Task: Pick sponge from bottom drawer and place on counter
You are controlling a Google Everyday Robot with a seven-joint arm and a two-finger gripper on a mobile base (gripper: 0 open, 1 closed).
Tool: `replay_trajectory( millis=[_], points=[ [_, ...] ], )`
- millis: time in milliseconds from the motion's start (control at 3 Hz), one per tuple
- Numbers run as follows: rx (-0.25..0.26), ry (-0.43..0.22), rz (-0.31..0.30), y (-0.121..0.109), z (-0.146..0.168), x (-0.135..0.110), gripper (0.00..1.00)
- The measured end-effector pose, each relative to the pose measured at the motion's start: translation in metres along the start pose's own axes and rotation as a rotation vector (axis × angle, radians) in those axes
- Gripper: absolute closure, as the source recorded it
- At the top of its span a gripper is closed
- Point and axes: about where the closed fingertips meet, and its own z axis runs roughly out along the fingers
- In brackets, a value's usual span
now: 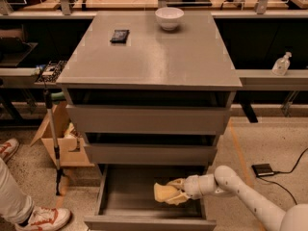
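Note:
The bottom drawer [122,202] of the grey cabinet stands pulled open. The pale yellow sponge [162,192] is inside it at the right. My gripper [175,191] reaches in from the right on a white arm, with its yellowish fingers [176,183] around the sponge's right side, above and below it. The sponge looks slightly raised off the drawer floor. The counter [159,57] is the cabinet's flat grey top, well above.
A white bowl [169,18] and a small black object [120,35] sit on the counter at the back. A person's leg and shoes [41,219] are at the lower left. A cardboard box [62,138] stands left of the cabinet, a black box [263,169] with a cable on the floor to the right.

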Motion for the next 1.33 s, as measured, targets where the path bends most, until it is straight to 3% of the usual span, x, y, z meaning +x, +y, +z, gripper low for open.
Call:
replay_trajectory(
  millis=[333, 667, 1000, 1333],
  points=[
    [0.014, 0.004, -0.021, 0.003, -0.006, -0.008, 1.0],
    [0.078, 0.009, -0.091, 0.018, -0.034, -0.037, 1.0],
    [0.114, -0.041, -0.207, 0.04, -0.067, -0.085, 1.0],
    [0.112, -0.072, -0.32, 0.048, -0.087, -0.128, 1.0]
  ],
)
